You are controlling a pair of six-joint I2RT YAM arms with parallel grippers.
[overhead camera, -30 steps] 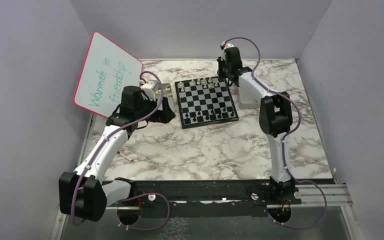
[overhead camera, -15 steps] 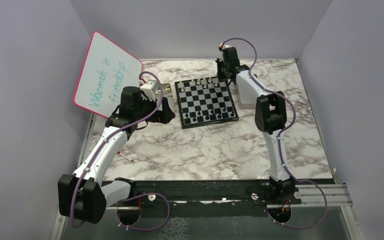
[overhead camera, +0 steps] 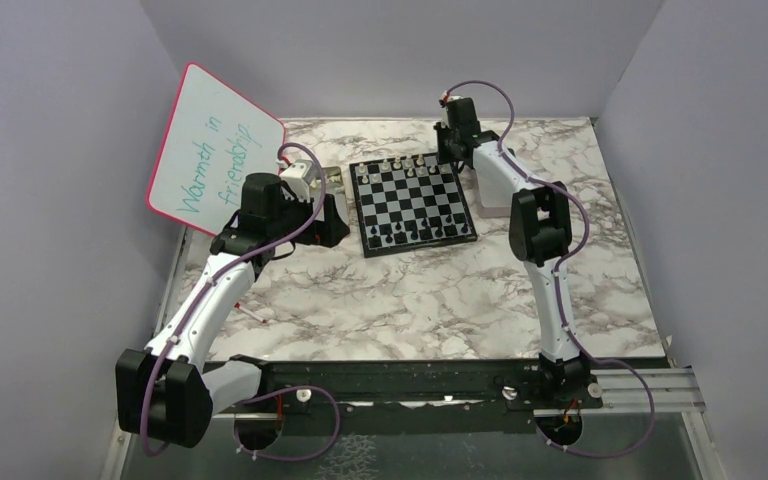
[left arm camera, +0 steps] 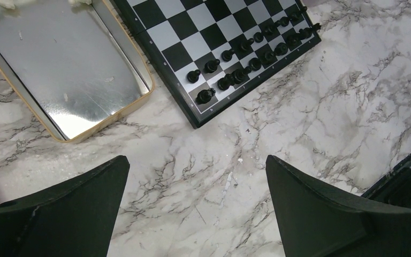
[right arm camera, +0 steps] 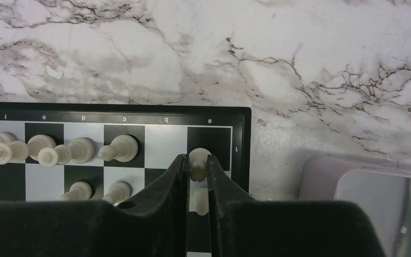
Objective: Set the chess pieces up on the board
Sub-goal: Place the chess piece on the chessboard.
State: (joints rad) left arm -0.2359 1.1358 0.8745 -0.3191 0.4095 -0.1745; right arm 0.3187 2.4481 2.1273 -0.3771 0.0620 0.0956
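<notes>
The board (overhead camera: 412,200) lies at the back middle of the marble table, with pale chess pieces (overhead camera: 400,165) along its far rows and black ones (overhead camera: 415,232) along its near rows. My right gripper (overhead camera: 450,150) is at the board's far right corner. In the right wrist view the gripper (right arm camera: 196,158) is shut on a pale piece (right arm camera: 197,161) over the dark corner square marked a, with another pale piece (right arm camera: 200,201) just behind it between the fingers. My left gripper (left arm camera: 197,176) hangs open over bare marble, left of the board (left arm camera: 192,32), holding nothing.
A shiny metal tray (left arm camera: 59,69) lies left of the board, close to my left gripper. A second tray (right arm camera: 364,187) sits right of the board's corner. A pink-rimmed whiteboard (overhead camera: 215,150) leans at the back left. Walls enclose the table.
My right arm moved down at the board's far right corner, still shut on the pale piece. The left arm has stayed in place.
</notes>
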